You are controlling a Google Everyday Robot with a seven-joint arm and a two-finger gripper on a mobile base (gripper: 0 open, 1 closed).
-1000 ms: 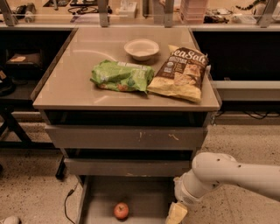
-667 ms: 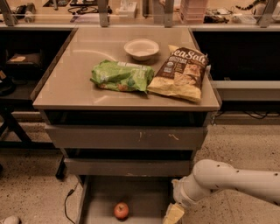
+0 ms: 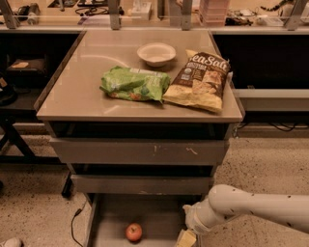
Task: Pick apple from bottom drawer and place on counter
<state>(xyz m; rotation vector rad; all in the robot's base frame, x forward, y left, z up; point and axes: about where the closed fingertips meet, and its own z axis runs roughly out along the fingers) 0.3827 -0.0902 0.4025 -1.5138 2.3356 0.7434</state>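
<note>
The small red-orange apple [image 3: 133, 232] lies on the flat grey floor of the open bottom drawer [image 3: 159, 217], left of centre, near the frame's lower edge. My white arm comes in from the right, and my gripper [image 3: 186, 238] hangs at the drawer's right side, about a hand's width right of the apple; its yellowish fingertips are cut off by the frame's lower edge. The beige counter [image 3: 82, 91] tops the cabinet above.
On the counter lie a green chip bag [image 3: 134, 84], a brown and yellow chip bag [image 3: 200, 80] and a white bowl [image 3: 156, 53]. Two shut grey drawers [image 3: 137, 152] sit above the open one. A cluttered bench [image 3: 145, 14] runs behind. A black cable [image 3: 75, 219] lies left of the drawer.
My arm has sunk lower and shifted slightly left toward the drawer. The apple and the things on the counter have not moved.
</note>
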